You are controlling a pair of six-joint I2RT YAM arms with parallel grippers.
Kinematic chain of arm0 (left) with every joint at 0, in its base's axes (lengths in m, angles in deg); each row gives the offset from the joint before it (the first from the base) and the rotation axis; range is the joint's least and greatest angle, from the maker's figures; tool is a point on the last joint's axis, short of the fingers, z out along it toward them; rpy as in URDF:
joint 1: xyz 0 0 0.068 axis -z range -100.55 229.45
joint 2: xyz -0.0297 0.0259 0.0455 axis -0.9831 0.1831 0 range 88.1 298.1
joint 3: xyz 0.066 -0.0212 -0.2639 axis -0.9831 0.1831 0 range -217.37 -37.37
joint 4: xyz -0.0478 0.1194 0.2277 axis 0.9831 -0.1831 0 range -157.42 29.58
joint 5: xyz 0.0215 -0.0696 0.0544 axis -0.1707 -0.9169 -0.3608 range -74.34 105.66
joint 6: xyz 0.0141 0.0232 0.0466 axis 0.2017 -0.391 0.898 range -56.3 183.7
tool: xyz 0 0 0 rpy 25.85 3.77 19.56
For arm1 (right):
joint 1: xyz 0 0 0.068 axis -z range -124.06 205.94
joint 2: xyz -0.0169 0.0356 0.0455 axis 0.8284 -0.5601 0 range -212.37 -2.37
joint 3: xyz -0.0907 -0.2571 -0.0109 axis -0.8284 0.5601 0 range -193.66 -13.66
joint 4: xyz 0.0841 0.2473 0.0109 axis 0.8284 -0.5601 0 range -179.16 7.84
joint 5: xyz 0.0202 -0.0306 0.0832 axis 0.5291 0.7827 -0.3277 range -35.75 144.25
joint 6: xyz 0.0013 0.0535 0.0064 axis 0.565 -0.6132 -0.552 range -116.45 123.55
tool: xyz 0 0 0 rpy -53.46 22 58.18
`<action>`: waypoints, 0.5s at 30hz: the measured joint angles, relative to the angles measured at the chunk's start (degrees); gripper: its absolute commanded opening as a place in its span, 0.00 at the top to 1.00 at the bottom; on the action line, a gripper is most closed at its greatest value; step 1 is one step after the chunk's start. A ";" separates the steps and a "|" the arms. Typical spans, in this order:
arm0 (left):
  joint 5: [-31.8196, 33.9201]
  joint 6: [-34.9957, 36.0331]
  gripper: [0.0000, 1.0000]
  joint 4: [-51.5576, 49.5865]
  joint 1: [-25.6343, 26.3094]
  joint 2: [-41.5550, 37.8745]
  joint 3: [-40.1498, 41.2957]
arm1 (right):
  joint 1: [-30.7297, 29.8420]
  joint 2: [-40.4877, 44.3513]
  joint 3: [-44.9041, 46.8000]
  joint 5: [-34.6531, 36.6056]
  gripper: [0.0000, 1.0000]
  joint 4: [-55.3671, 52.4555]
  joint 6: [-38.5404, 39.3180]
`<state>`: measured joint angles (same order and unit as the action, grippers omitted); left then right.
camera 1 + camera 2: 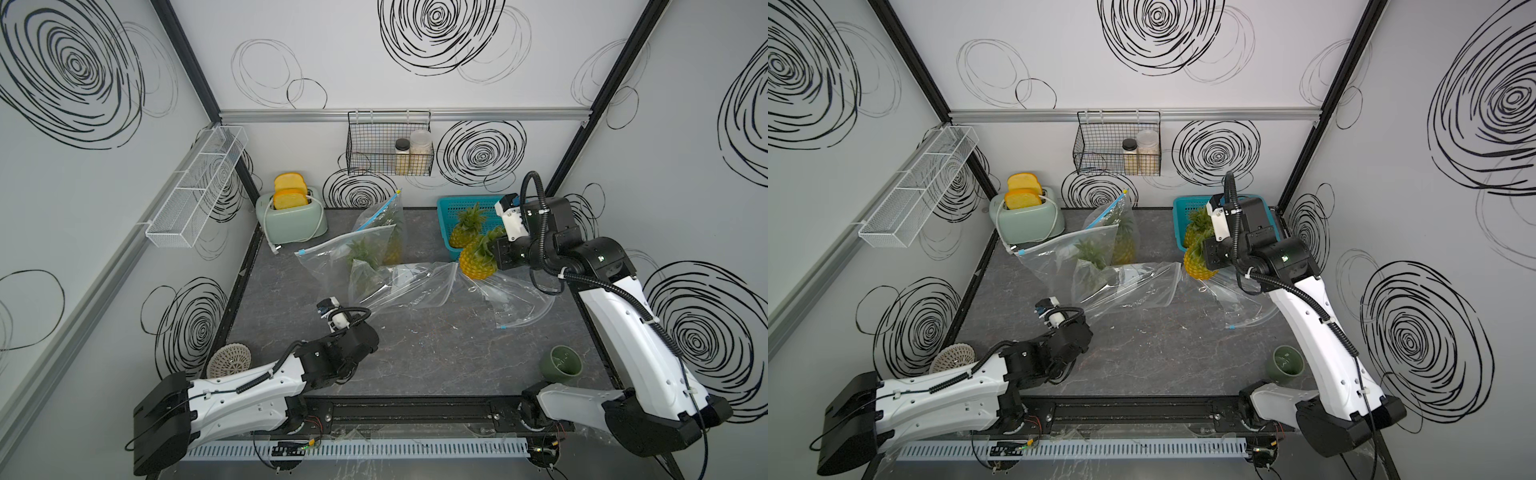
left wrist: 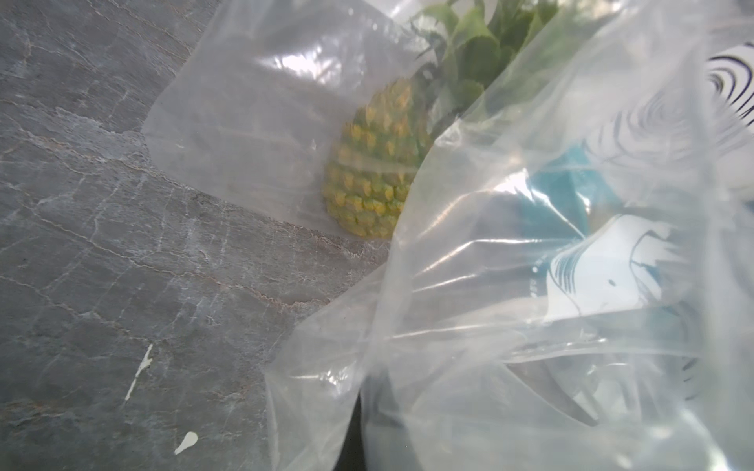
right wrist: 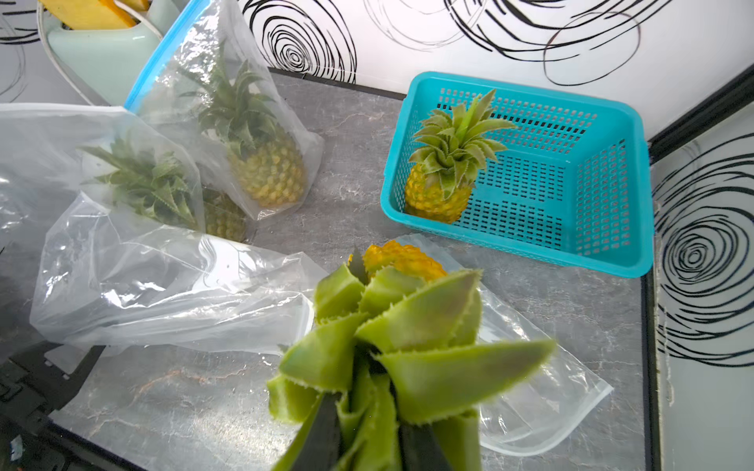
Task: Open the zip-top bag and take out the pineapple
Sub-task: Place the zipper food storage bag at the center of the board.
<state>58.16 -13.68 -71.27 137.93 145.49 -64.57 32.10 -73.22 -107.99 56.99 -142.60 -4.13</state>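
Bench [image 1: 415, 357], top view: teal basket [image 1: 446, 203] upper right, spare fruit [image 1: 467, 226] inside. Zip-top bag [image 1: 415, 286] lies slack at centre, left pincer [image 1: 332, 309] closed at its lower-left corner. Pineapple [image 1: 478, 264] is out, right of centre, with right pincer [image 3: 371, 432] clamped on its crown. Suggest a slow carry, then lower it upright into the basket's free side.

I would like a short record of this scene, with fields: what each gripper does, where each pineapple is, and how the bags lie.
right gripper: shut on the leaves of the held pineapple
left gripper: shut, at the corner of the crumpled bag
basket: holds one loose pineapple
bagged pineapples: two, each in its own bag
flat bag: empty, on the table below the held pineapple
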 measured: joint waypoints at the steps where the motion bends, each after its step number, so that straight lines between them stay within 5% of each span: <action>1: -0.04 0.83 0.88 0.13 0.02 1.36 -1.03 | 0.55 0.00 0.15 -0.11 1.00 0.46 0.02; 7: -0.48 7.30 0.44 3.69 0.79 7.72 -6.10 | 3.74 0.00 1.68 -0.83 1.00 2.95 0.44; 11: -1.20 10.49 0.33 5.01 1.33 10.05 -7.63 | 5.57 0.00 1.88 -1.49 1.00 4.00 0.70; 15: -1.60 12.24 0.31 4.94 2.49 10.95 -8.66 | 6.60 -0.13 1.88 -1.77 1.00 5.46 0.96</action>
<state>56.56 -1.44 -66.33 140.42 156.44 -73.23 38.70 -73.36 -106.11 55.22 -137.14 -3.17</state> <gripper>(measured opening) 0.691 0.170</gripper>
